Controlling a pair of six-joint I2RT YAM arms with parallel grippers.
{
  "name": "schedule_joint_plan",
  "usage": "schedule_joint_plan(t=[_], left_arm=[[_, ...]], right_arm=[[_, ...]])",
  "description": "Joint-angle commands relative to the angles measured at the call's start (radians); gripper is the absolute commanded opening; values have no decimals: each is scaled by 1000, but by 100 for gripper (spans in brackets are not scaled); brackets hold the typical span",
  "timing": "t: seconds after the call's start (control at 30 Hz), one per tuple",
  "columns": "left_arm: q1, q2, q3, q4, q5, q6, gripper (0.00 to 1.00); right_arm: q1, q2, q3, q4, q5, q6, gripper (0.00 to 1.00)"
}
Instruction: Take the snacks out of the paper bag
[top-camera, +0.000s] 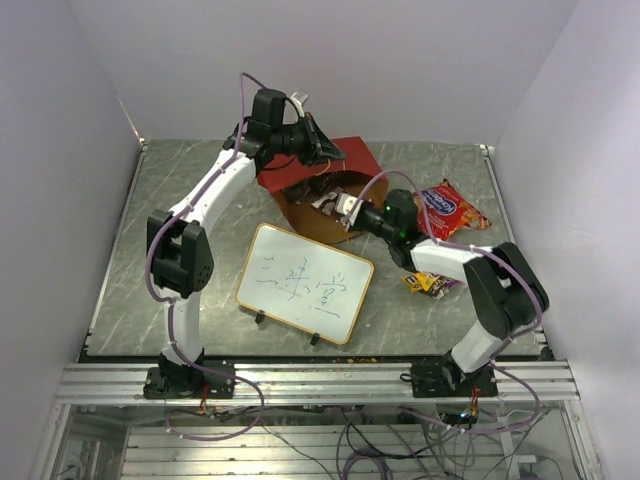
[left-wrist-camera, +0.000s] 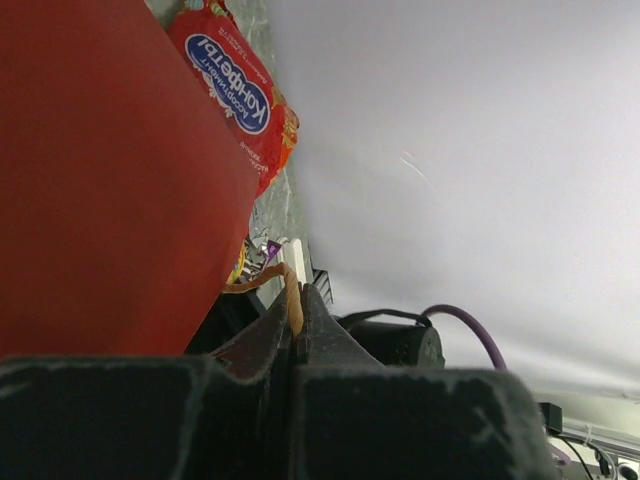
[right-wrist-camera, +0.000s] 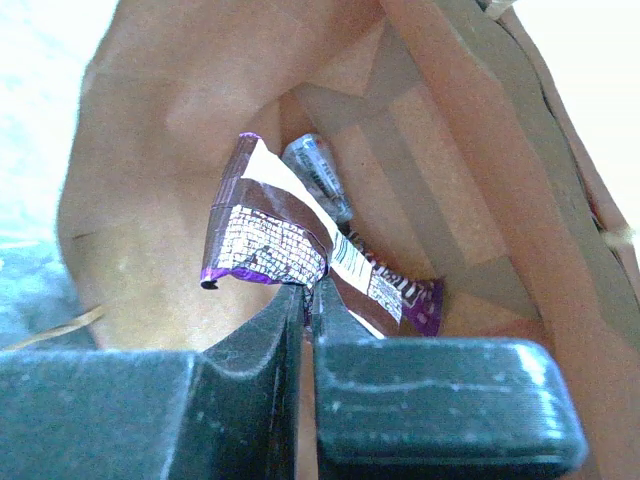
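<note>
Marble table; inside paper bag, right gripper pinches purple packet; left gripper seemingly clamps handle.

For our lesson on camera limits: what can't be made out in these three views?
Top view: bag contents, hidden by the right end effector.
Top view: some of the whiteboard writing, too unclear to read.
Right wrist: silver packet, half behind the purple packet.
Left wrist: most of the bag, cut off by the left edge.
</note>
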Motion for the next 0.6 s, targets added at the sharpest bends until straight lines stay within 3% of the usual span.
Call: schedule_joint_plan(t=[0.0,0.3,0.57], left_arm=[[9,-57,-14,53,-22,-3,7],[16,-51,-22,76,-46,8,7],[9,-86,-145,211,-51,-79,7]], right_arm=[[2,-156,-79,-48,40,97,0],[-1,-504,-223,-225,193,286,0],[-1,-780,-273,-478,438,748,0]])
